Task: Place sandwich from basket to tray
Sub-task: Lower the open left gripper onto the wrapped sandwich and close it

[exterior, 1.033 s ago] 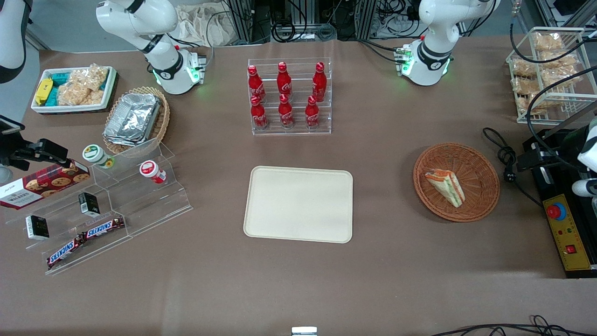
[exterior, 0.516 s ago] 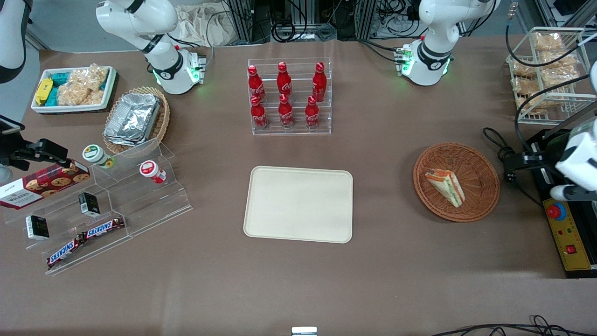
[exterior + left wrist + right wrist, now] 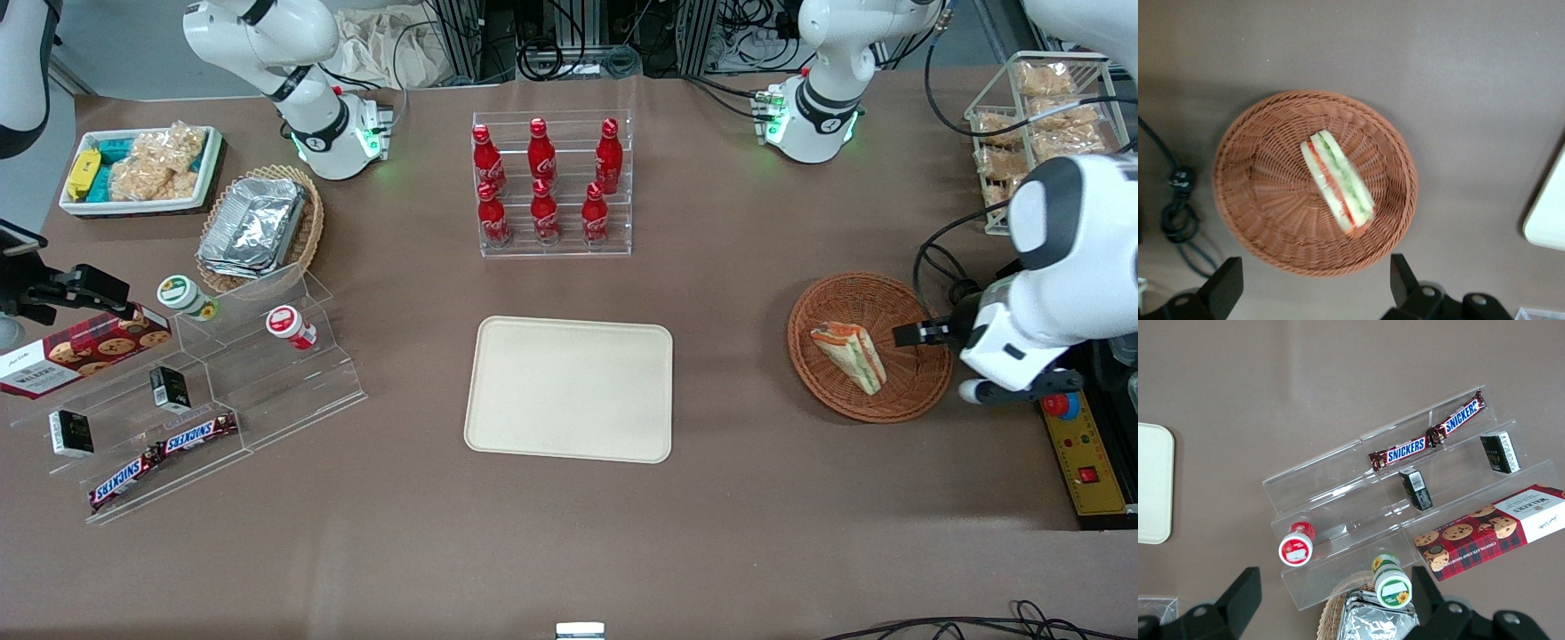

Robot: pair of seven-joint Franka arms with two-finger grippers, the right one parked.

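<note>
The sandwich (image 3: 849, 356) (image 3: 1337, 181), a wrapped wedge with green and orange filling, lies in the round reddish-brown basket (image 3: 889, 293) (image 3: 1265, 200). My left gripper (image 3: 916, 334) (image 3: 1313, 287) hovers above the basket's rim, on the side toward the working arm's end of the table. It is open with nothing between its black fingers (image 3: 1225, 290), and they are apart from the sandwich. The cream tray (image 3: 569, 388) (image 3: 1548, 213) lies flat with nothing on it, beside the basket toward the parked arm's end.
A black cable with a plug (image 3: 956, 293) (image 3: 1179, 200) lies by the basket. A control box with a red button (image 3: 1071, 436) and a wire rack of snacks (image 3: 1045, 133) stand at the working arm's end. A rack of cola bottles (image 3: 551, 187) stands farther from the camera than the tray.
The left arm has swung in from the working arm's end of the table, bringing the gripper over the basket's rim. Sandwich, basket and tray have not moved.
</note>
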